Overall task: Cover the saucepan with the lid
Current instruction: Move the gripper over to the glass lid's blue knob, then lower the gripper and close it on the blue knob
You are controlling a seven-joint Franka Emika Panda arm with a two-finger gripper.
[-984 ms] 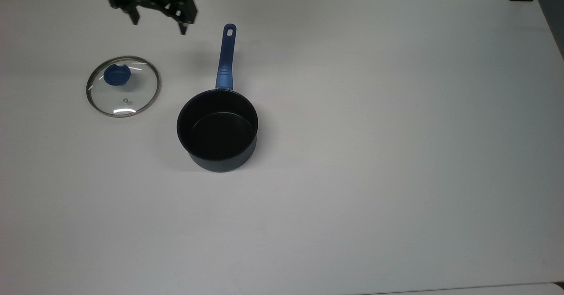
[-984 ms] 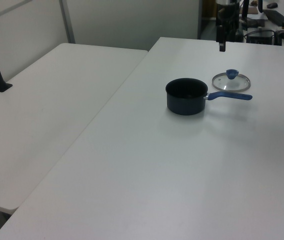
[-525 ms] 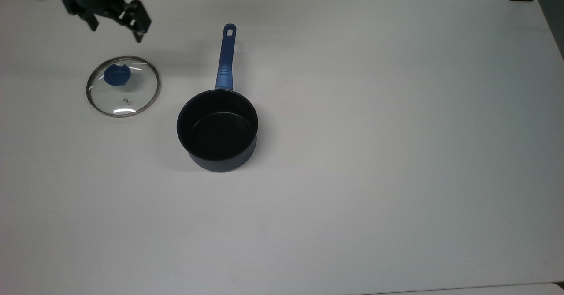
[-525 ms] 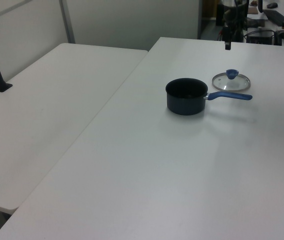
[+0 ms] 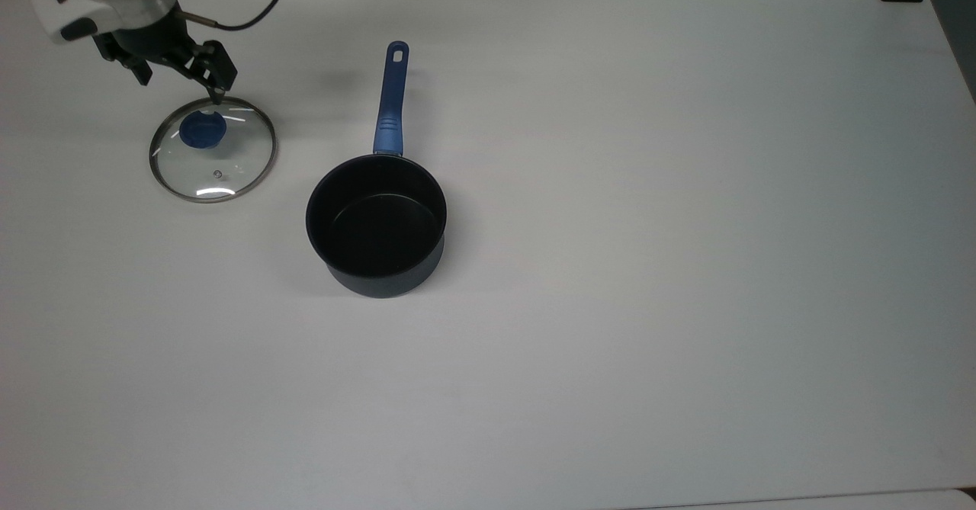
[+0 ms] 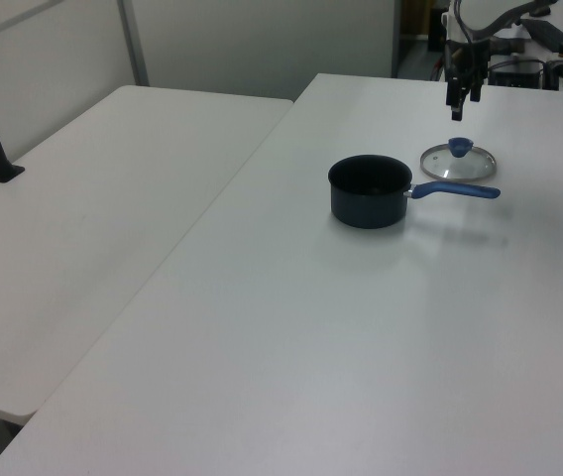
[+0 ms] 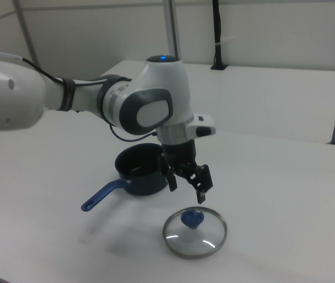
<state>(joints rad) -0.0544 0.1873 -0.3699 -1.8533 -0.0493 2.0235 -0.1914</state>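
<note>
In the top view the gripper (image 5: 179,75) hovers just beyond the lid (image 5: 213,149), fingers spread and holding nothing, probably lining up over the blue knob (image 5: 203,129). The lid lies flat on the worktop (image 5: 648,228), near the saucepan (image 5: 376,224) but apart from it.

The left view shows the lid (image 6: 458,162) beside the saucepan's handle (image 6: 455,190).

In the right view the clear glass lid (image 7: 194,232), thin metal rim around it, sits below the gripper (image 7: 186,181).

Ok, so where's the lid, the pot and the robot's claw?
lid (image 5: 229,163): top view, on its clear glass.
saucepan (image 5: 375,224): top view, on its black inside.
gripper (image 7: 186,186): right view, between its open fingertips, above the lid.
</note>
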